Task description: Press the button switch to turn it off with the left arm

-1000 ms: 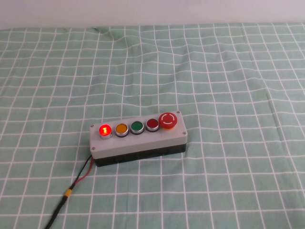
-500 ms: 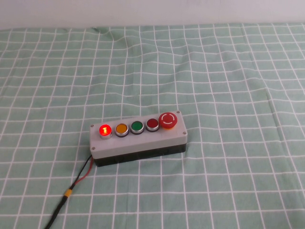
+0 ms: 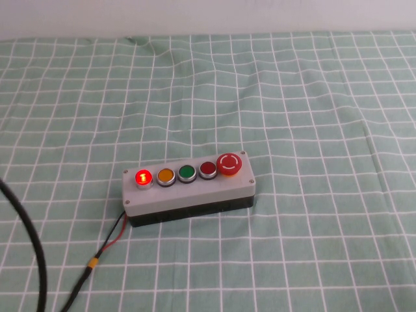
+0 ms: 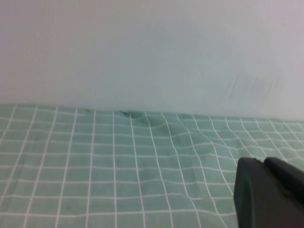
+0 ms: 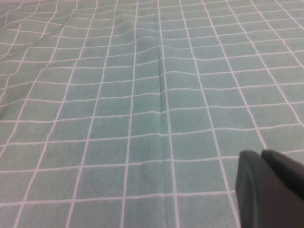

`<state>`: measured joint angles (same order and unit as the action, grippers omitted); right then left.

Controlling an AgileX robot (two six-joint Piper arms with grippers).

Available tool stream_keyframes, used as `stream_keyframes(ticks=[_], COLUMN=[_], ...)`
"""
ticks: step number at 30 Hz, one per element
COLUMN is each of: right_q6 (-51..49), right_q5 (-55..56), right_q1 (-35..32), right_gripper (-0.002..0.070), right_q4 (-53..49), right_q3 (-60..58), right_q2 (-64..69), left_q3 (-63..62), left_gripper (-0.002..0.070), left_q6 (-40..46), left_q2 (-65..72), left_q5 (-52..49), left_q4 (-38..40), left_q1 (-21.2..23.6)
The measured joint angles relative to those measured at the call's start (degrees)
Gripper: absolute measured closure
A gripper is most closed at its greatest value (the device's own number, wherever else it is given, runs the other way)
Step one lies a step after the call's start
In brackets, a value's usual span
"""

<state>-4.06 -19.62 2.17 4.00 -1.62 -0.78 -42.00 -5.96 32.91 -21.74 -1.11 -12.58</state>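
A grey switch box point(image 3: 188, 195) lies on the green checked cloth in the high view. Its top carries a lit red button point(image 3: 143, 177), a yellow button point(image 3: 165, 175), a green button point(image 3: 187, 172), a dark red button point(image 3: 208, 169) and a red mushroom stop button point(image 3: 229, 163). Neither gripper shows in the high view. In the left wrist view my left gripper point(image 4: 262, 160) is shut and empty above bare cloth, facing the white wall. In the right wrist view my right gripper point(image 5: 261, 153) is shut and empty above bare cloth. The box is out of both wrist views.
The box's red and black wires run into a dark cable point(image 3: 84, 279) towards the front left edge. A thick black cable point(image 3: 32, 247) curves along the left edge of the high view. The cloth has folds near the back point(image 3: 140, 42).
A thick black cable has come into the high view at the left edge. The switch box and its lit red button have not changed.
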Motion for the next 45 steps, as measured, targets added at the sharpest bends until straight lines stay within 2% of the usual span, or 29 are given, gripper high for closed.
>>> stream_keyframes(ticks=[4, 13, 18, 28, 37, 45], right_q6=[0.0, 0.0, 0.0, 0.0, 0.0, 0.0], right_q5=[0.0, 0.0, 0.0, 0.0, 0.0, 0.0], right_q1=[0.0, 0.0, 0.0, 0.0, 0.0, 0.0], right_gripper=[0.0694, 0.0694, 0.0694, 0.0694, 0.0694, 0.0694], right_q4=[0.0, 0.0, 0.0, 0.0, 0.0, 0.0], right_q3=[0.0, 0.0, 0.0, 0.0, 0.0, 0.0], right_q2=[0.0, 0.0, 0.0, 0.0, 0.0, 0.0], left_q3=[-2.5, -13.7, -18.9, -19.6, -19.9, -19.9], left_gripper=[0.0677, 0.0677, 0.0677, 0.0677, 0.0677, 0.0678], left_q6=[0.3, 1.2, 9.3, 15.4, 16.5, 16.8], left_q2=[5.3, 22.0, 31.1, 44.8, 50.7, 56.2], left_q5=[-2.7, -20.0, -26.3, -27.1, -21.1, -17.0], left_q4=[2.6, 5.6, 11.9, 18.3, 19.0, 17.5], left_q1=[0.0, 0.0, 0.0, -0.1, -5.4, -6.3])
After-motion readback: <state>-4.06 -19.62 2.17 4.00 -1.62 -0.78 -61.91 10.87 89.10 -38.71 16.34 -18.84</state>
